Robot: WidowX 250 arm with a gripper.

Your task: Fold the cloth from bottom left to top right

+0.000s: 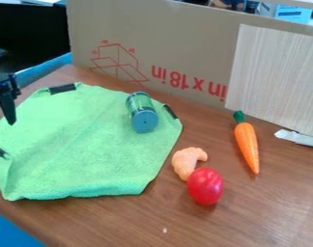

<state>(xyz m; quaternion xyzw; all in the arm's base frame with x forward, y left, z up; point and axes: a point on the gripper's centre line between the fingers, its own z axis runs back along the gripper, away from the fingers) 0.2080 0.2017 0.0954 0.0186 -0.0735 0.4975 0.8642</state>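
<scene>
The bright green cloth lies spread over the left half of the wooden table, with slight wrinkles and a raised, uneven lower edge. Black patches mark its top left, its right side and its left side. On its upper right part rests a green can with a blue-grey end, tipped toward the camera. At the left edge of the view, the black gripper hangs over the cloth's upper left side, with its lower end pointing down. Whether it touches the cloth I cannot tell.
Right of the cloth, an orange croissant-shaped piece sits against a red round toy. Farther right lies a carrot. A cardboard wall stands along the back, with a pale panel at its right and a white scrap below.
</scene>
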